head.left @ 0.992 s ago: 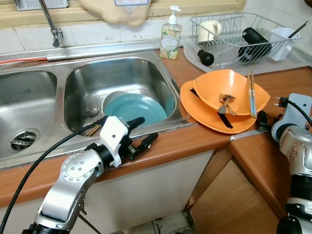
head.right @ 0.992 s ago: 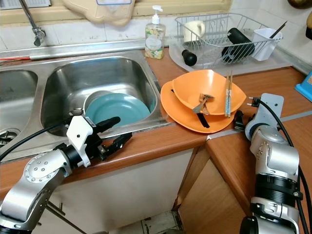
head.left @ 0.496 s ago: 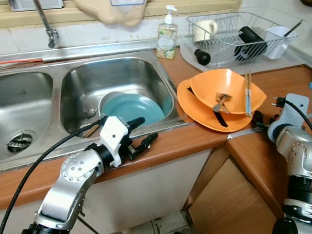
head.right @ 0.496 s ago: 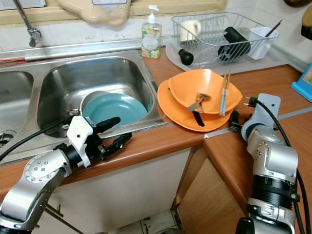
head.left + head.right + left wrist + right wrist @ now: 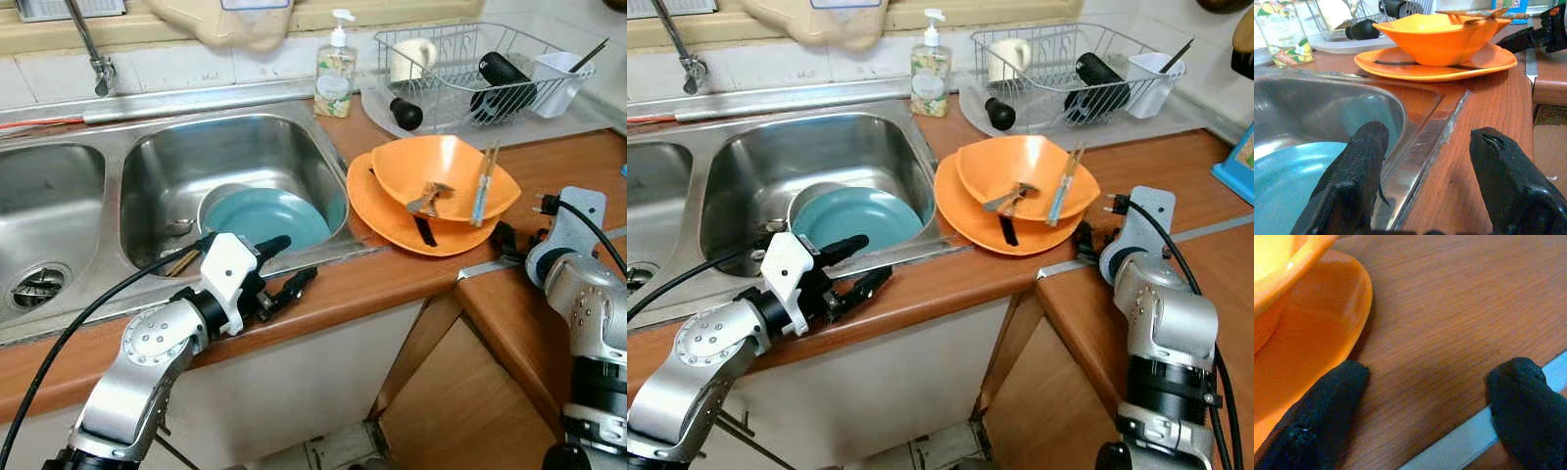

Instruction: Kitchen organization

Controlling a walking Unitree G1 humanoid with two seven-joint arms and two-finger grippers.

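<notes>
Right gripper, fingers apart, sits at the flat orange plate; a nudge could tip its orange bowl. Left gripper, apart, near sink

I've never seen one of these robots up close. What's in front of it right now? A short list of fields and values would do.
Place: wooden kitchen counter with a steel double sink
In sink: teal plate
On counter: orange bowl on an orange plate, holding chopsticks and a utensil
Behind: soap bottle, dish rack
Left gripper: open, over the sink's front edge
Right gripper: open, one finger at the orange plate's rim
</notes>
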